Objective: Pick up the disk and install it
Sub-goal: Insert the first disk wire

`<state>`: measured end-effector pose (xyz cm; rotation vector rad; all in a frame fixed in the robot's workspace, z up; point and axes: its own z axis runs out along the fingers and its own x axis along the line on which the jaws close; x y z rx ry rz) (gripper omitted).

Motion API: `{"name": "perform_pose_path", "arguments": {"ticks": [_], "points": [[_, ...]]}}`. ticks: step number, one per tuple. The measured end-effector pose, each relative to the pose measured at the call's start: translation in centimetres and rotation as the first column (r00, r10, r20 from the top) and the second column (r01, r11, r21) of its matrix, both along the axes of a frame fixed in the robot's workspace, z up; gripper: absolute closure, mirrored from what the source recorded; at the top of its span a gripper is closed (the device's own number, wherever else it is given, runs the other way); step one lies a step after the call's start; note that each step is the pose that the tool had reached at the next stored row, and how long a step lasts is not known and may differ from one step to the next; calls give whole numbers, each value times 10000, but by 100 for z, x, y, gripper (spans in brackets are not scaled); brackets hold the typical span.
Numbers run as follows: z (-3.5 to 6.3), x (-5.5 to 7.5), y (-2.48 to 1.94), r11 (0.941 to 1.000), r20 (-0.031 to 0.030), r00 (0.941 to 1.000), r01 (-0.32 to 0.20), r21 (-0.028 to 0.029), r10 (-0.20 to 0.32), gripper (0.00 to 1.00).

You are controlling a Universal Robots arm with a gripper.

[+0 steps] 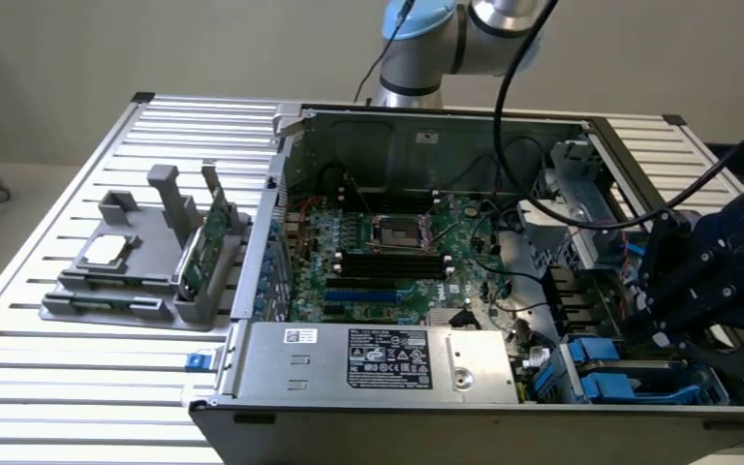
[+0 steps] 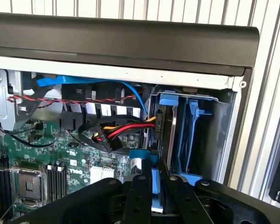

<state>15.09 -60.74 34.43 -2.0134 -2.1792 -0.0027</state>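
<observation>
The disk (image 2: pixel 165 135) stands on edge in the drive bay at the front corner of the open computer case (image 1: pixel 386 363), on the exterior view's right. Its grey metal side and blue carrier frame (image 2: pixel 170 100) show beside a black connector with red, yellow and black wires. My gripper (image 2: pixel 155 186) sits at the disk's near end, with both black fingers (image 2: pixel 141 189) above the blue carrier edge. In the exterior view the gripper (image 1: pixel 669 334) hangs over the same bay, where blue carrier plastic (image 1: pixel 604 380) shows.
Another blue carrier rail (image 2: pixel 194 116) stands in the slot beside the disk. Cables (image 2: pixel 116 133) and the motherboard (image 1: pixel 391 257) lie close by. A grey holder (image 1: pixel 139 276) with a square chip and a green card sits on the slatted table at the exterior view's left.
</observation>
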Motion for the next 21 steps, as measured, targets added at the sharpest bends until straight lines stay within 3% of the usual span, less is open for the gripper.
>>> {"name": "perform_pose_path", "arguments": {"ticks": [14, 21], "points": [[-70, 32, -28, 9996, 0, 10000, 0, 296, 0, 83], [-77, 47, -44, 9993, 0, 10000, 0, 386, 0, 83]]}}
